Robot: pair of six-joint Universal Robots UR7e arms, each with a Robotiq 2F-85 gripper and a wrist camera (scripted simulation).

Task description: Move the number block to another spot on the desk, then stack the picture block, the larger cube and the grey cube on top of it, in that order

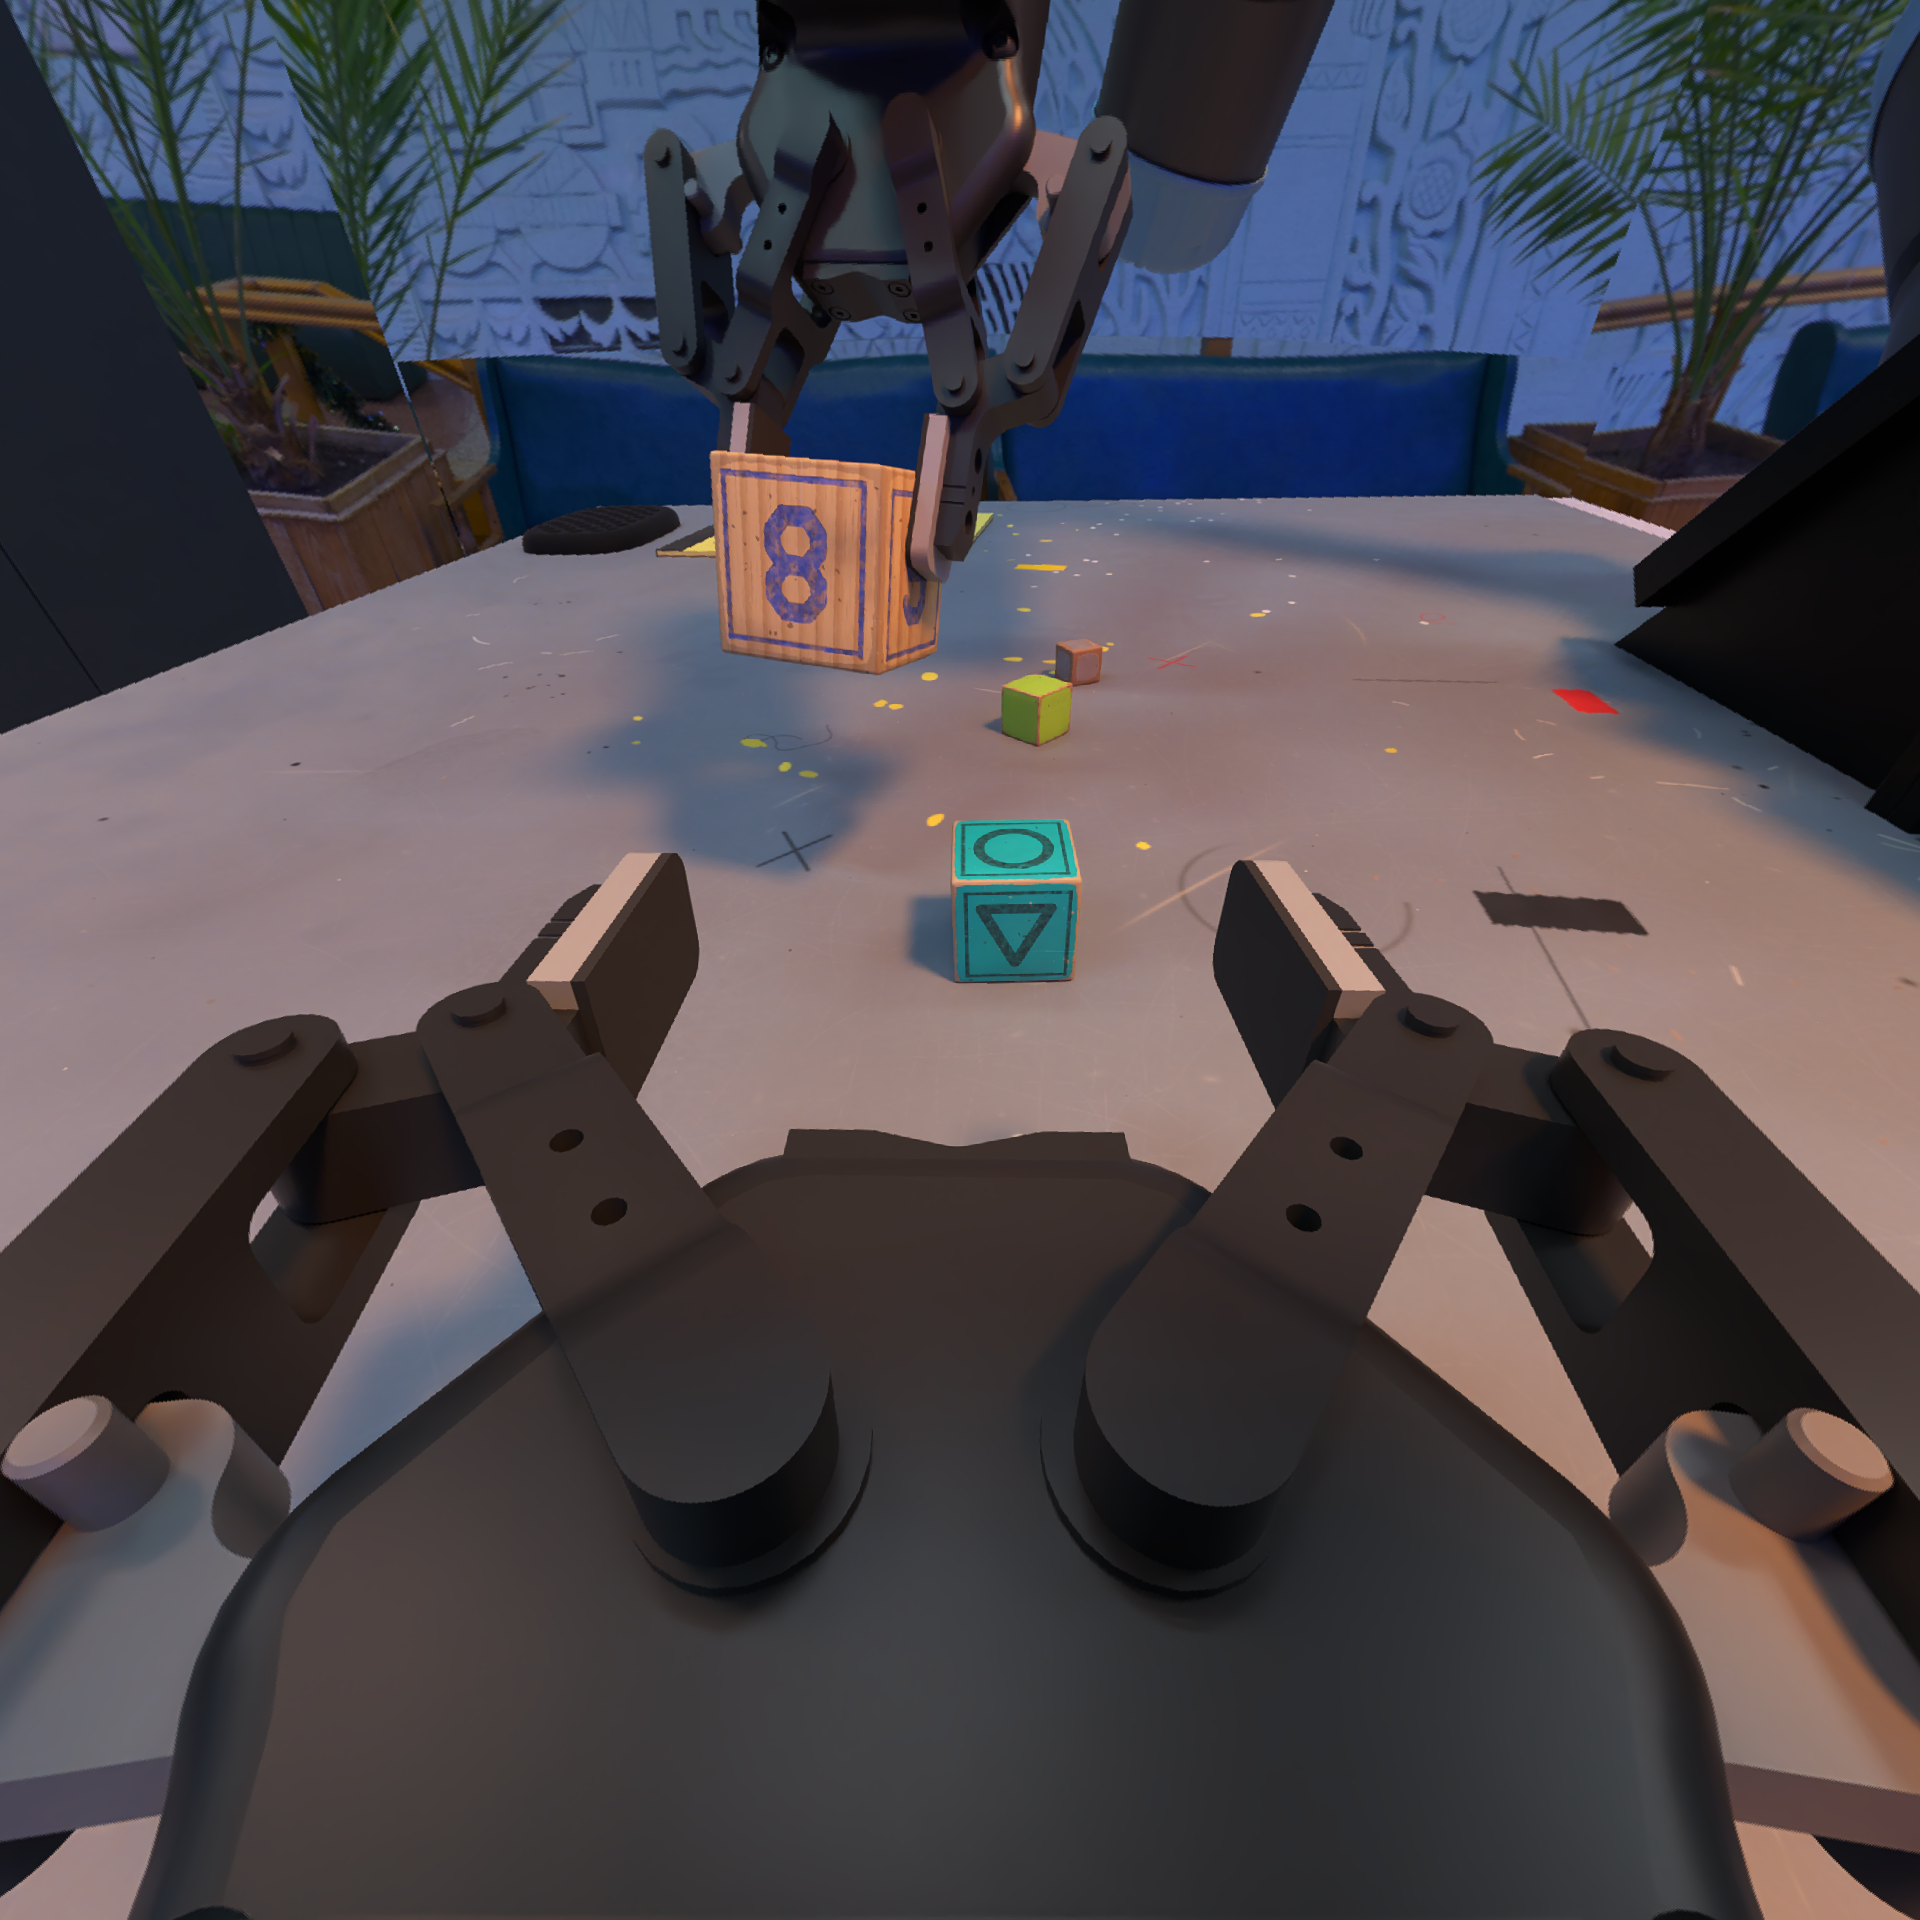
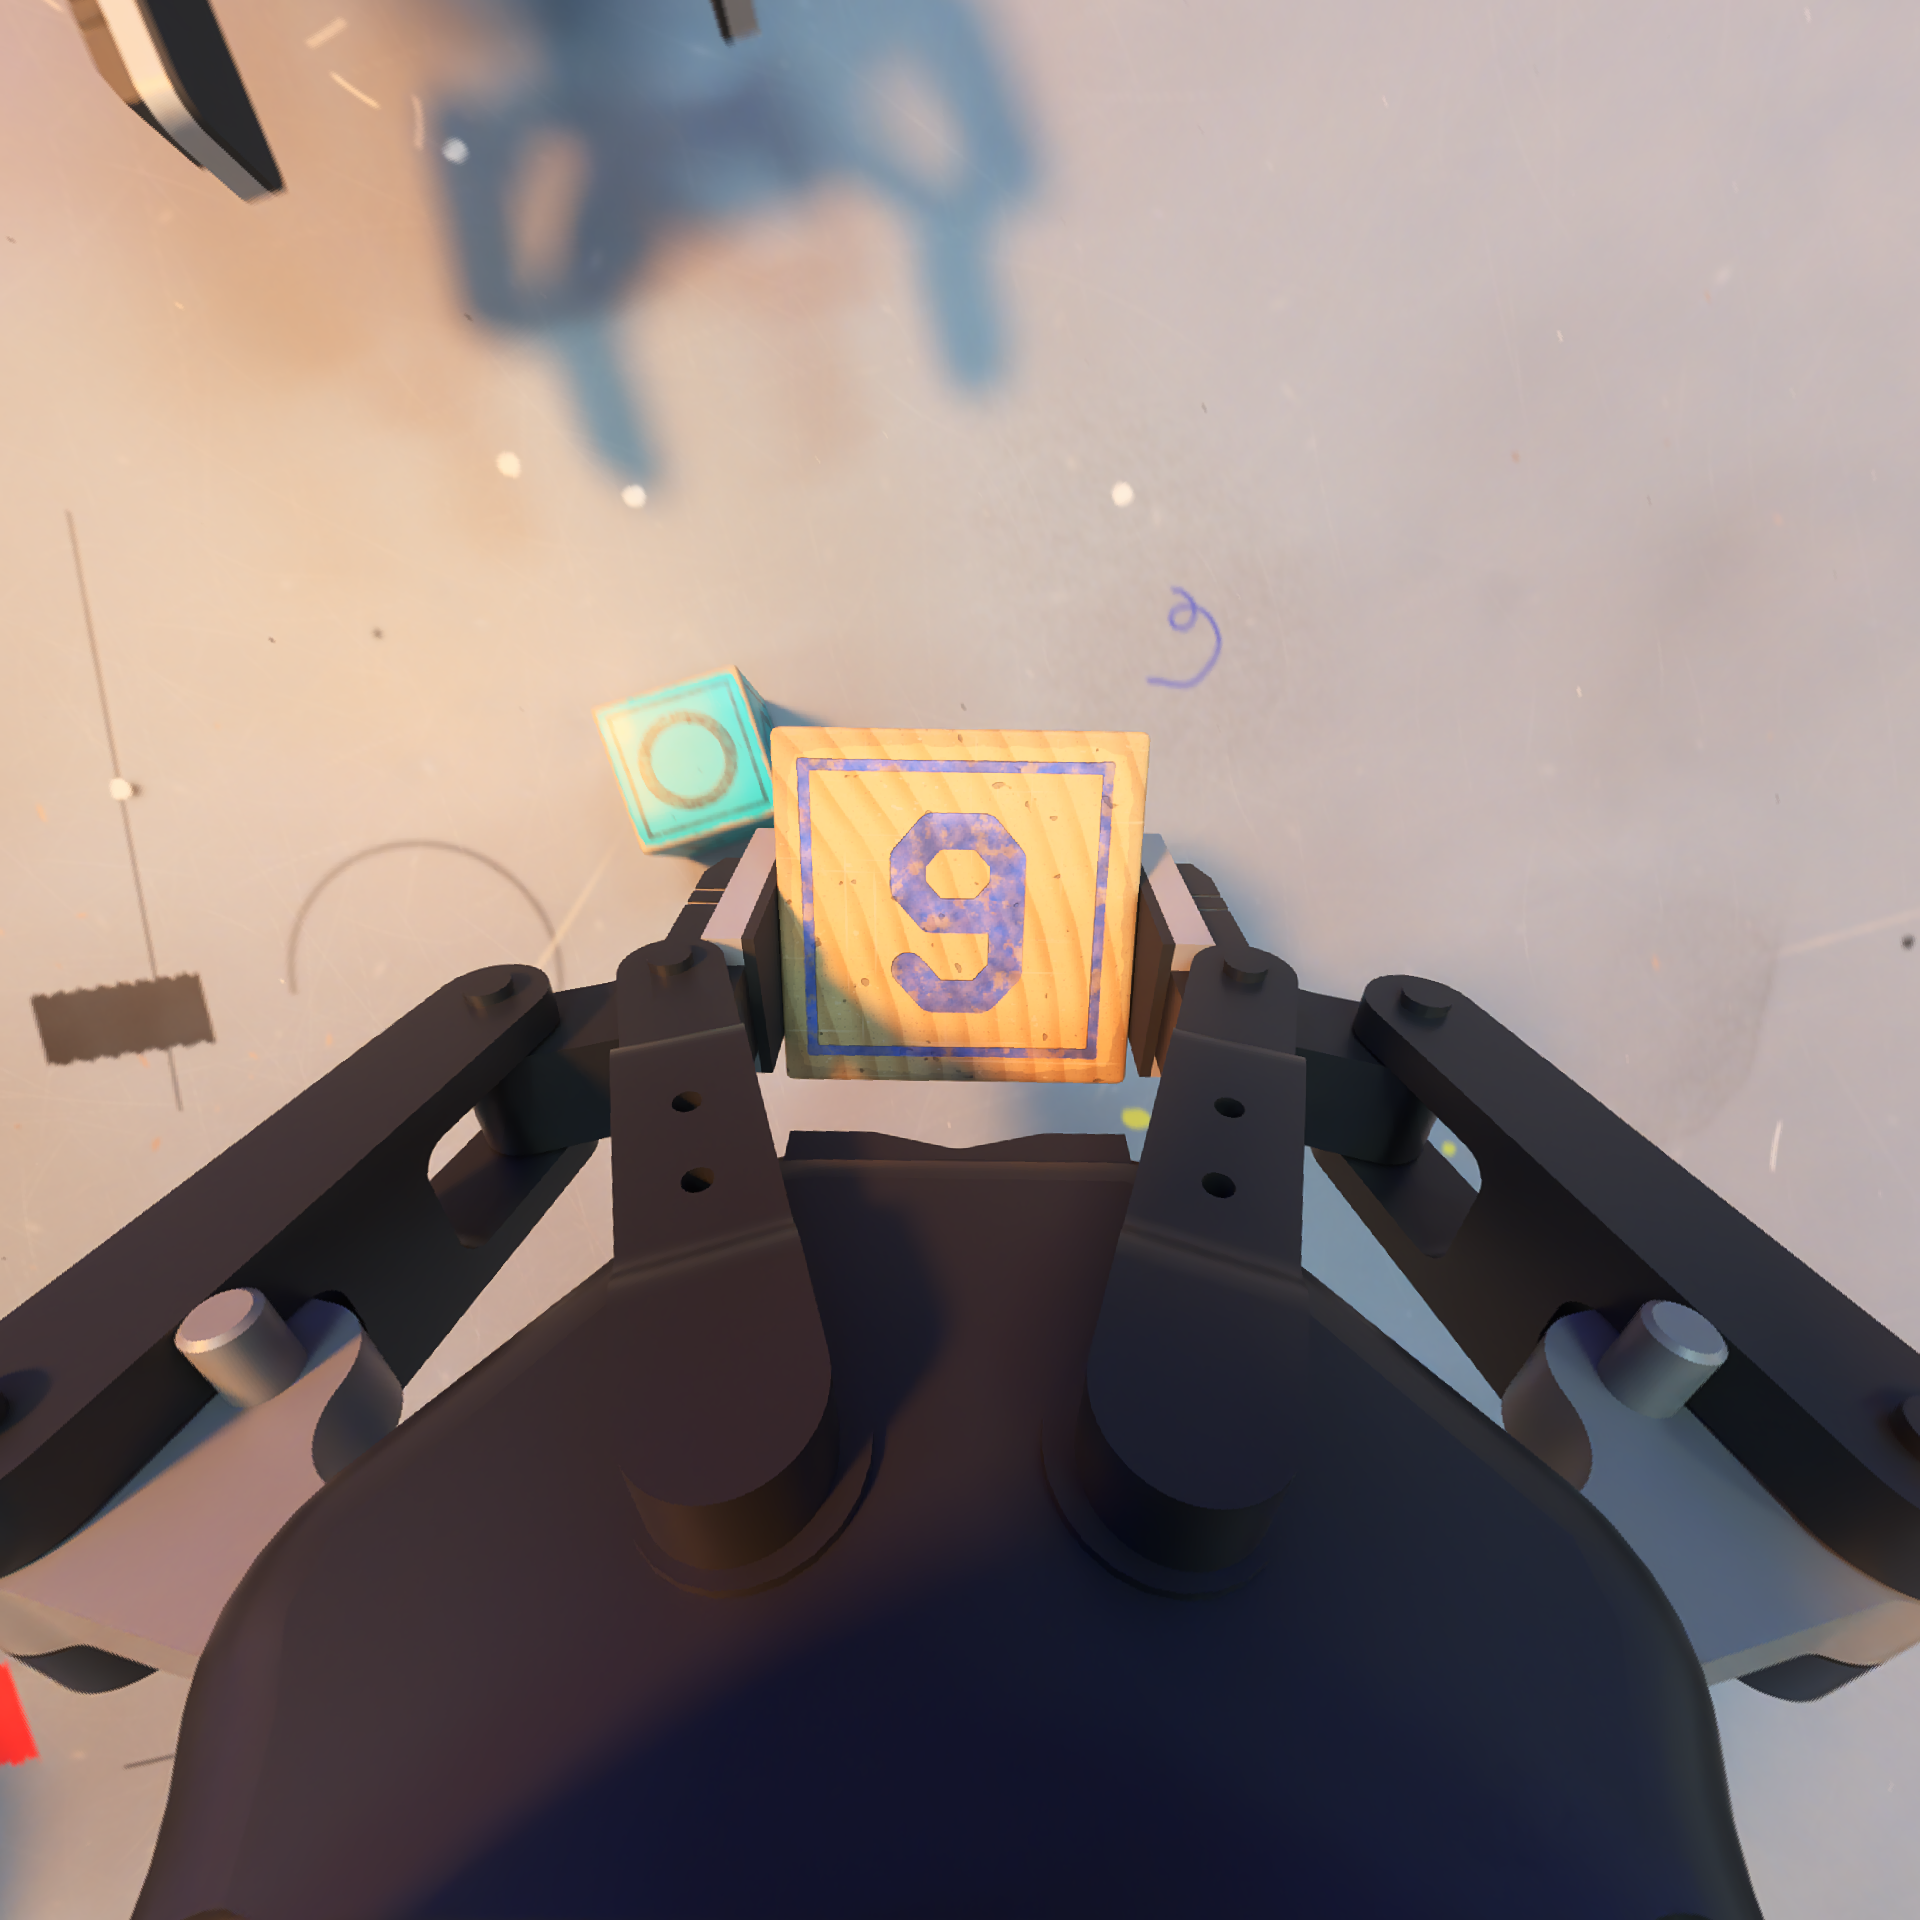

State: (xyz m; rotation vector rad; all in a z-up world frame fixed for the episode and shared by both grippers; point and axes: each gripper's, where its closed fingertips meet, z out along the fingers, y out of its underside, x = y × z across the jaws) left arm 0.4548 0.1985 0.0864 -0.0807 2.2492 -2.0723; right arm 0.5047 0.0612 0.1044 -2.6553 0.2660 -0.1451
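The wooden number block is held above the grey desk at the far side, between the fingers of my right gripper. In the right wrist view my right gripper is shut on the number block. The teal picture block stands on the desk just ahead of my left gripper, which is open, empty and low. It also shows in the right wrist view, below and left. The yellow-green larger cube and small grey cube sit beyond it.
A black oval object lies at the desk's far left edge. A dark slanted structure overhangs the right side. A red mark and a dark patch are flat on the desk. One left gripper finger shows in the right wrist view.
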